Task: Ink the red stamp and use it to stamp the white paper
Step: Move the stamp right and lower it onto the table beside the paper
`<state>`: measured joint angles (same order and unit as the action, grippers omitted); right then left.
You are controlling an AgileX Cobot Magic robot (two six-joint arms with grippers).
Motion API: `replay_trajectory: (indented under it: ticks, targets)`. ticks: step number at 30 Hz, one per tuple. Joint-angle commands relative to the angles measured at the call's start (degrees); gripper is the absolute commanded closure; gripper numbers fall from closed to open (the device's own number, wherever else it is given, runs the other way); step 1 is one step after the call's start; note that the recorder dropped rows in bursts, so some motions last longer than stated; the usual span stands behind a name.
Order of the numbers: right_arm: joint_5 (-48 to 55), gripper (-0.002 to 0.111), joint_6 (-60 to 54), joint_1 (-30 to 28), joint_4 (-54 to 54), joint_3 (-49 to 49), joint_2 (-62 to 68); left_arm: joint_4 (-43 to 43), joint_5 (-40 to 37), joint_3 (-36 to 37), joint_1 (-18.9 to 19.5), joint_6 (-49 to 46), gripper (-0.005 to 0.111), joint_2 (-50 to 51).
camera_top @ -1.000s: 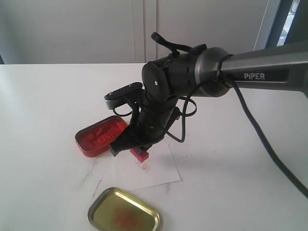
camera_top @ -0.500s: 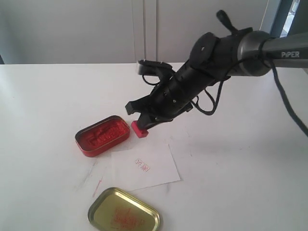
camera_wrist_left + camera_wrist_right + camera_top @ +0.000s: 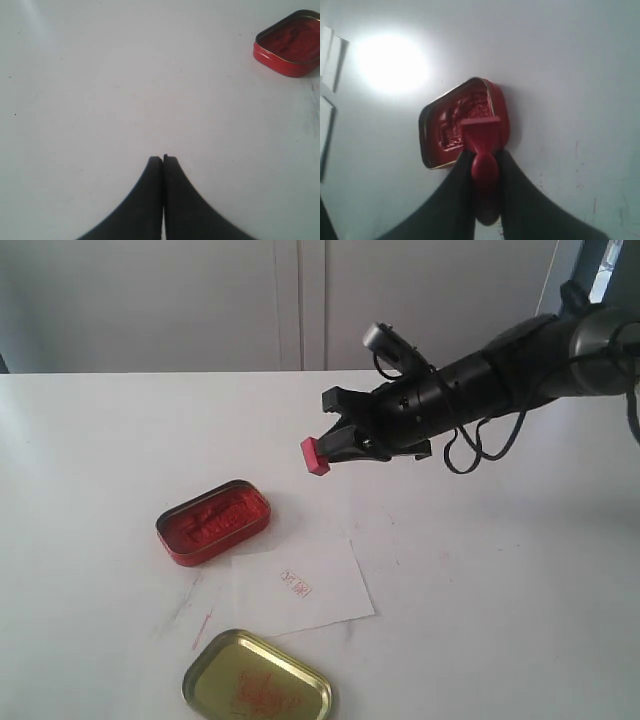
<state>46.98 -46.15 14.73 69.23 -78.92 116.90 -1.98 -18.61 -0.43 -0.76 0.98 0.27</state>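
Observation:
My right gripper [image 3: 333, 447] is shut on the red stamp [image 3: 315, 456], holding it in the air above the table, up and to the right of the red ink tin [image 3: 213, 521]. In the right wrist view the red stamp [image 3: 483, 145] sits by its knob between the dark fingers, base toward the ink tin [image 3: 457, 122]. The white paper [image 3: 298, 588] lies flat below, with a small red imprint [image 3: 296, 585]. My left gripper [image 3: 163, 159] is shut on nothing over bare table; the ink tin [image 3: 292, 44] lies apart from it.
A gold rounded rectangular lid [image 3: 258, 686] with red smears lies at the front, just below the paper. Faint red streaks [image 3: 203, 626] mark the tabletop left of the paper. A pale wall with panel seams stands behind the table's far edge.
My right arm has lifted the stamp off the paper and swung it up and to the right, away from the tin. A red imprint now shows uncovered on the paper.

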Motion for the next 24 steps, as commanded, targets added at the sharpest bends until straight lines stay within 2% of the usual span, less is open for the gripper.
replay_trajectory:
  ticks: [1, 19, 24]
  targets:
    - [4.8, 0.108, -5.98, -2.09, 9.27, 0.35, 2.86, -0.09, -0.47, 0.43, 0.1, 0.25, 0.107, -0.27]
    - [5.93, 0.108, -7.86, -2.09, 16.71, 0.35, 11.11, -0.09, -0.47, 0.43, 0.1, 0.25, 0.107, -0.27]
    - [7.89, 0.108, -7.86, -2.09, 21.73, 0.35, 13.18, -0.09, -0.47, 0.43, 0.1, 0.25, 0.107, -0.27]
